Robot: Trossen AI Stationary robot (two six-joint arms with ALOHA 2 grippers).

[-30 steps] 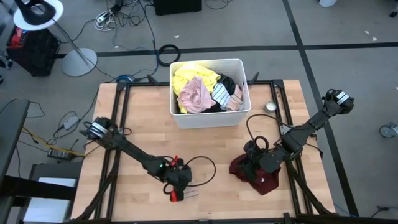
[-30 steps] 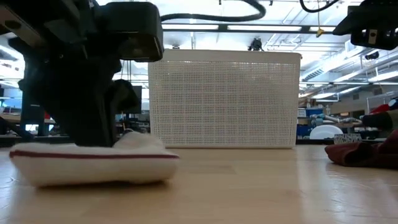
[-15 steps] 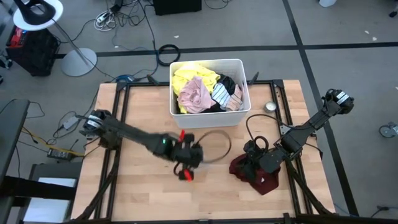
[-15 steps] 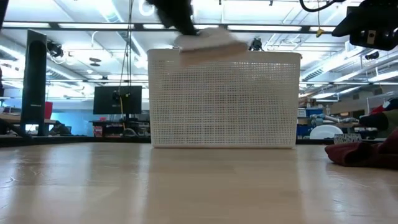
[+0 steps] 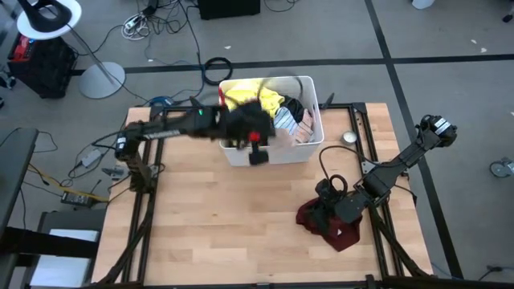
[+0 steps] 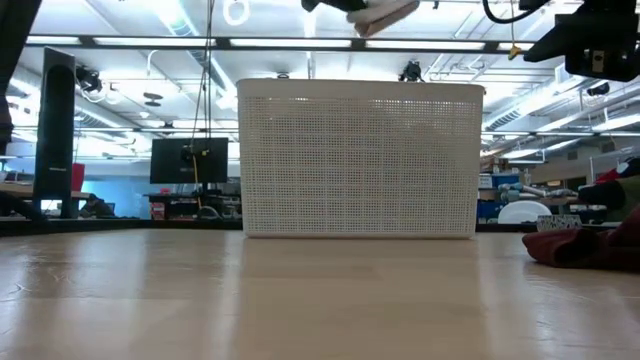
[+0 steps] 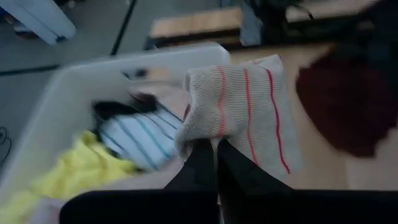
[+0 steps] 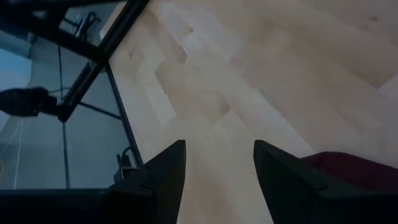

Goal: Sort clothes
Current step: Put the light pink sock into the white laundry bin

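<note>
Left pincer (image 7: 214,149) clenches striped sock (image 7: 249,106) above bin (image 5: 269,152) of clothes (image 5: 277,108); right pincer (image 8: 214,165) released.

No legible text, label, brand, number or sign appears in any view. The white perforated plastic bin (image 6: 360,160), the pale sock with red stripes (image 7: 249,112), the maroon fabric garment (image 5: 328,225) and the light wooden surface (image 5: 201,217) carry no readable markings. Monitors and equipment in the room beyond the surface are too small to read.
</note>
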